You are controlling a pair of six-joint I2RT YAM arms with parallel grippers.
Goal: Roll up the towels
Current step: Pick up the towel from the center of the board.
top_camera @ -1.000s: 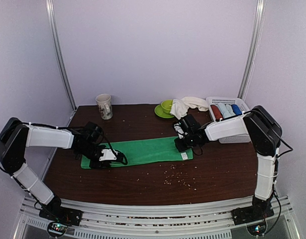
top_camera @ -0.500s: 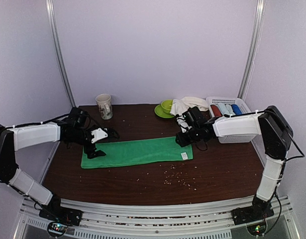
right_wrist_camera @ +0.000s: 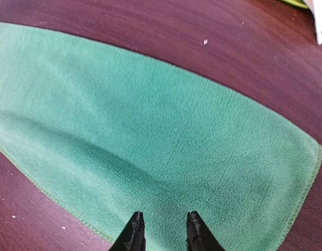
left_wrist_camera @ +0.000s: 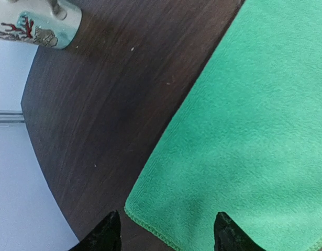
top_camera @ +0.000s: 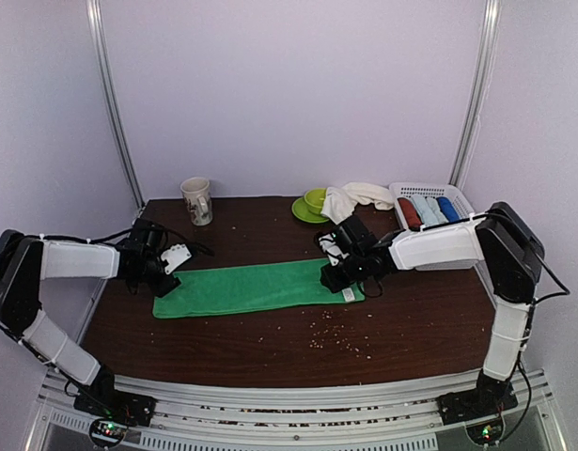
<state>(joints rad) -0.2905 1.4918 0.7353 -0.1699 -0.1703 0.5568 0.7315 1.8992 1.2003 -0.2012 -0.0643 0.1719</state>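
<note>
Both jaws stood open and empty — left wide, right narrow — over the flat bright green cloth towel (top_camera: 256, 287); uneven pinches at its ends could have skewed your roll.

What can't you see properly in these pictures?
- Mug, left wrist view: cut off by the top edge, only part shows.
- Green towel, top view: right end hidden under the right arm.
- Specks on the table, top view: too small to identify.
- Green dish, top view: partly covered by the cream towel.
</note>
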